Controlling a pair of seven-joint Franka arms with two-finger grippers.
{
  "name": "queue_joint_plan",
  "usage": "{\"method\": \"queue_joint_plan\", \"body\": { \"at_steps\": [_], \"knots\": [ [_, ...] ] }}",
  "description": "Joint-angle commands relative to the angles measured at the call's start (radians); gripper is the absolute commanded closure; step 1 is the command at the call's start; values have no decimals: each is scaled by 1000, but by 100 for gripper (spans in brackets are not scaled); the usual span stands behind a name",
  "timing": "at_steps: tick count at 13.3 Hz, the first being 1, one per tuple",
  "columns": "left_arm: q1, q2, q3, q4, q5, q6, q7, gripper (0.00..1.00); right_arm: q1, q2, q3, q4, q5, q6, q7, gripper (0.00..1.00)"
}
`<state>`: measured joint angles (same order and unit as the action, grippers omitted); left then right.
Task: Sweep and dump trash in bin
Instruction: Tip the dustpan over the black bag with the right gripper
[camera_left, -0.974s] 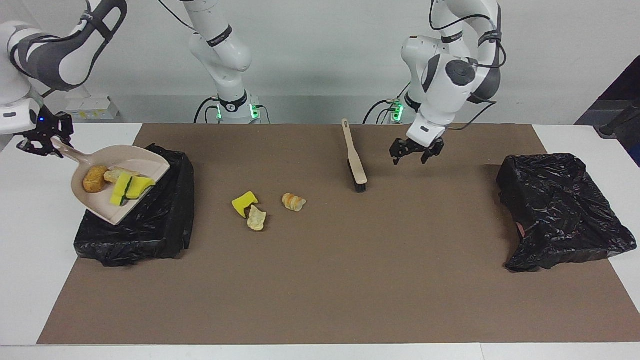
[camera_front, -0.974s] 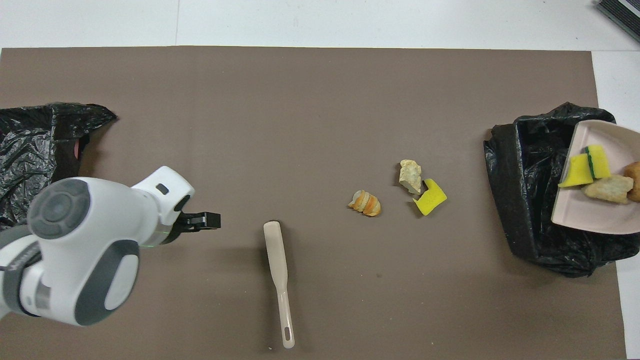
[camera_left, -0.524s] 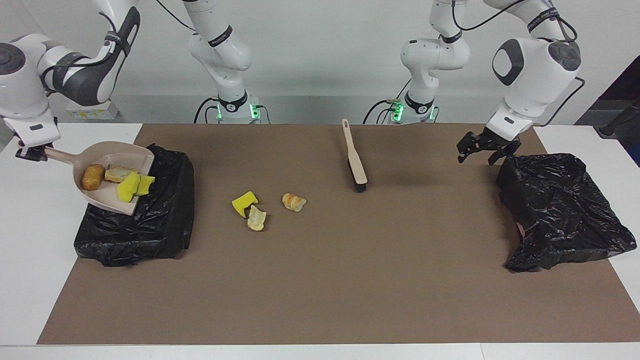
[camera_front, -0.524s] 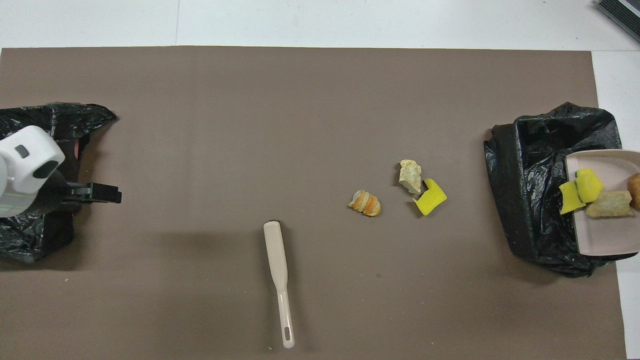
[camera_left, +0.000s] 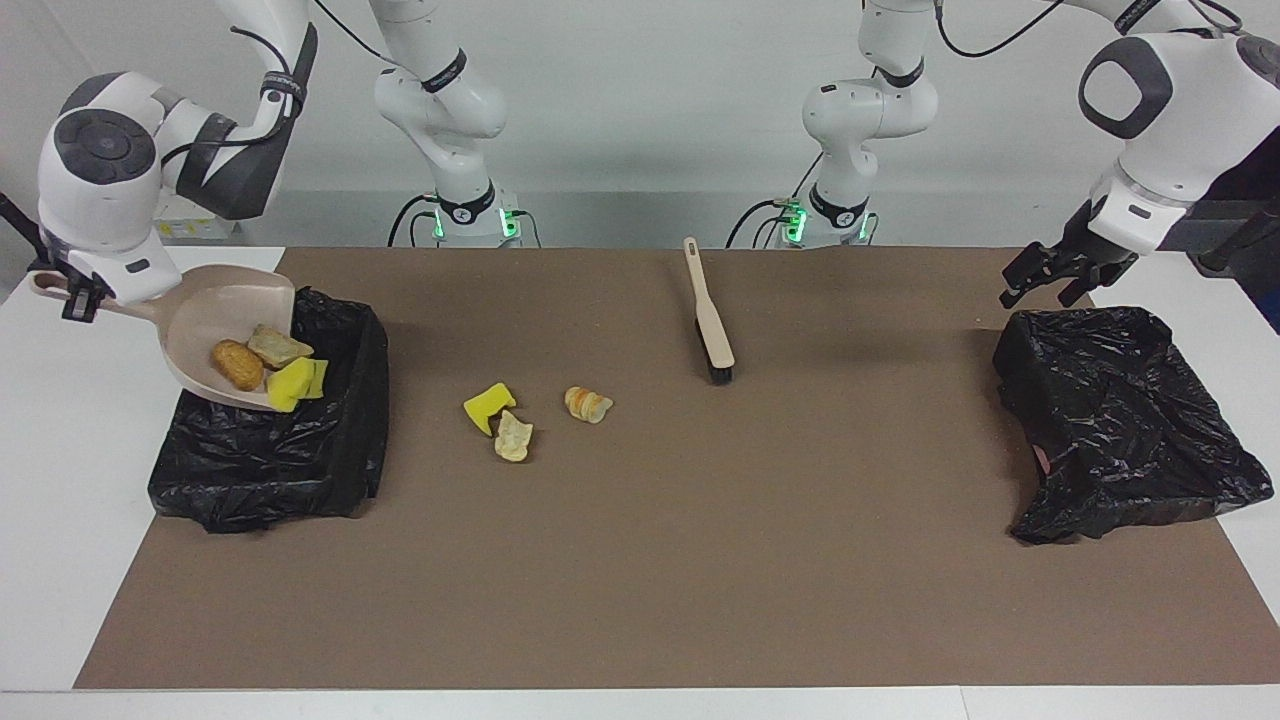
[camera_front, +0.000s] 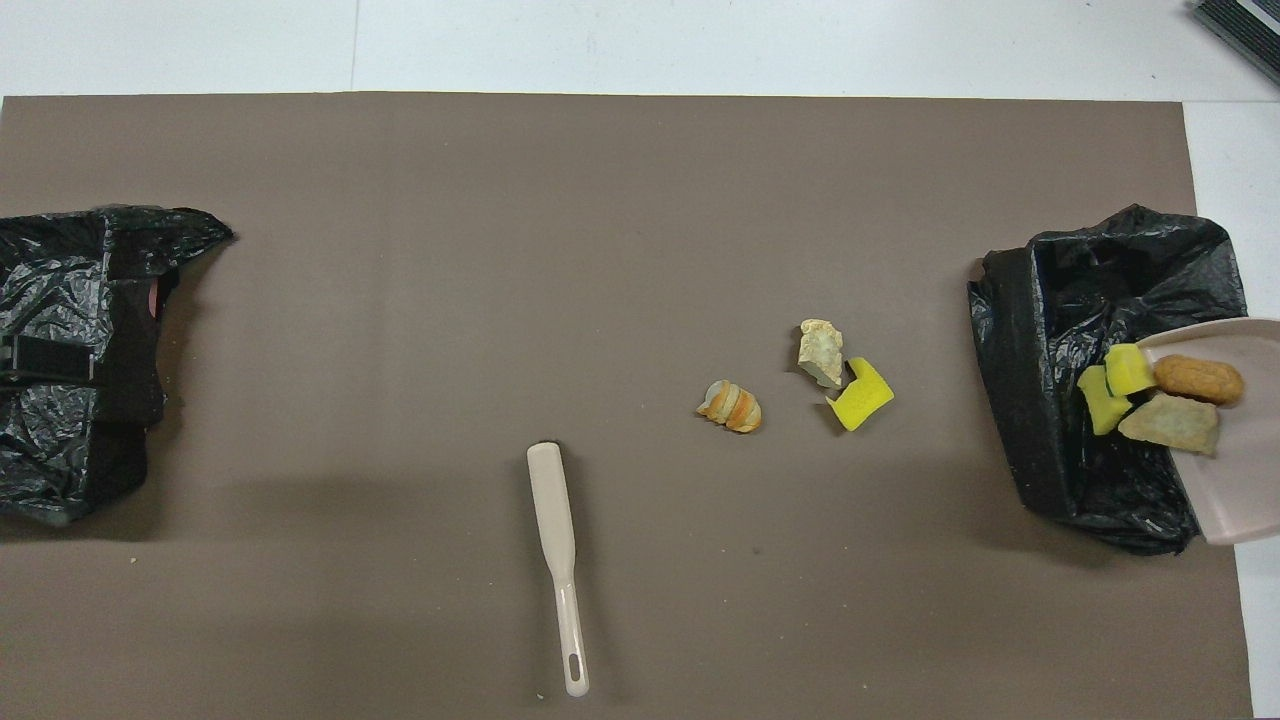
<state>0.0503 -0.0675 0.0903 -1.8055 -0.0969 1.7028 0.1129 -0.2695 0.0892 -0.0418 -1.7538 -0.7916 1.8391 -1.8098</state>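
My right gripper (camera_left: 74, 298) is shut on the handle of the beige dustpan (camera_left: 205, 325), which hangs tilted over the black-lined bin (camera_left: 300, 450). Several trash pieces lie at its lower lip: two bread lumps (camera_left: 237, 363) and yellow wedges (camera_left: 296, 380), also seen from overhead as lumps (camera_front: 1198, 379) and wedges (camera_front: 1116, 384). On the mat, toward the right arm's end, lie three loose pieces: a yellow wedge (camera_left: 488, 405), a pale lump (camera_left: 513, 437) and a bread roll (camera_left: 588, 403). My left gripper (camera_left: 1050, 277) hangs open, holding nothing, over the other black bag's (camera_left: 1120, 420) edge.
The beige brush (camera_left: 709, 320) lies on the brown mat near the robots, bristles pointing away from them. The crumpled black bag (camera_front: 60, 270) sits at the left arm's end. White table (camera_left: 60, 520) borders the mat.
The right arm tipped the dustpan further and the trash slid to its lip over the bin. The left arm swung from beside the brush to over the other black bag.
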Motion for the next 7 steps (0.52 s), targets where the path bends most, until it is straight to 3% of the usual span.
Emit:
{"method": "queue_joint_plan", "body": {
  "at_steps": [1,3,7],
  "knots": [
    [-9,81,-23,188,72,-129,-9,0,35,-65,6,-29,-78,-50,-11,100],
    [-29,81,-27,219,75,-198,-27,0,76,-100,6,-24,-100,-133,0,100],
    [-58,49,-37,181,71,-180,-116,0,95,-167,8,-15,-97,-220,19,100]
  ]
}}
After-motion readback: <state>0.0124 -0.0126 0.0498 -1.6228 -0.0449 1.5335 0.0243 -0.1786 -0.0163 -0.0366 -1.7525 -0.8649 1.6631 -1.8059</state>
